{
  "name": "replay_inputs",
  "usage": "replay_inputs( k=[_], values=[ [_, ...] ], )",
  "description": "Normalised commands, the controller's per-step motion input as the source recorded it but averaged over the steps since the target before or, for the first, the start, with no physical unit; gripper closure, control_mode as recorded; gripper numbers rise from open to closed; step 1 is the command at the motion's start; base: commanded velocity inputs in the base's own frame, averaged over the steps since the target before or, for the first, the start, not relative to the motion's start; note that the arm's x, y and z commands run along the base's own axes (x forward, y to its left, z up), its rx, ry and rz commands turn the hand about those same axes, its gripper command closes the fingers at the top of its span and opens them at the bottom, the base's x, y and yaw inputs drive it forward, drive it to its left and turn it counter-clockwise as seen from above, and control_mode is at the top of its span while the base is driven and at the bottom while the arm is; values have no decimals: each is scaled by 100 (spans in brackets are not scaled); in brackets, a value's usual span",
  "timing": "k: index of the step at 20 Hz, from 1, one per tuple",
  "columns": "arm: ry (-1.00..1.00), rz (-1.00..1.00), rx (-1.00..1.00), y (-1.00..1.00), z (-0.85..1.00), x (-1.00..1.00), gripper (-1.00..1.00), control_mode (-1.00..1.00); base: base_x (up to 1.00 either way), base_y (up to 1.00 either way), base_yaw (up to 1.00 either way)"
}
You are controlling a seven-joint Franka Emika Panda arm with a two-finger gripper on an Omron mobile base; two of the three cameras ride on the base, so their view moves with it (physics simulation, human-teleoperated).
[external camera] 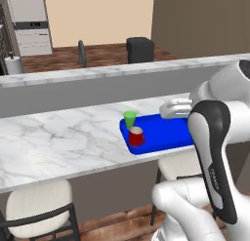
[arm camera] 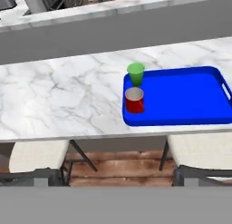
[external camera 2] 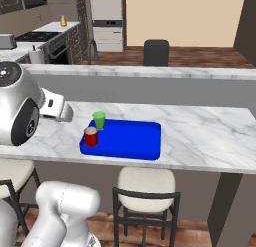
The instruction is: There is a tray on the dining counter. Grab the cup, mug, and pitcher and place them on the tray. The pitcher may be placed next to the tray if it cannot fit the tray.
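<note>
Blue tray [external camera: 166,132] on counter [external camera: 58,142], long axis along its front edge; cup [external camera: 130,119] and mug [external camera: 136,136] upright at its left end. Right base view: gripper [external camera 2: 64,112] left of tray, jaws wide, empty. Hand view: 2 vessels placed; pitcher fetch looks next.

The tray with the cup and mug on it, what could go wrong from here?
1. The green cup and red mug stand close together at one end of the blue tray, the mug near the rim; a nudge could tip either.
2. Setting a pitcher beside them could bump them; the tray's free end looks safer.
</note>
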Motion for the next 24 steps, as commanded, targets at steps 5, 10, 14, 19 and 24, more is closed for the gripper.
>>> replay_inputs(
  k=[5,10,14,19,24],
  values=[
    [32,0,0,0,10,0,-100,-100,0,0,0],
    [18,0,-12,7,-20,-2,-100,-100,0,0,0],
    [2,0,-21,23,-11,-19,-100,-100,0,0,0],
    [4,0,-1,3,0,-17,-100,-100,0,0,0],
    [4,0,0,0,0,-20,-100,-100,0,0,0]
  ],
)
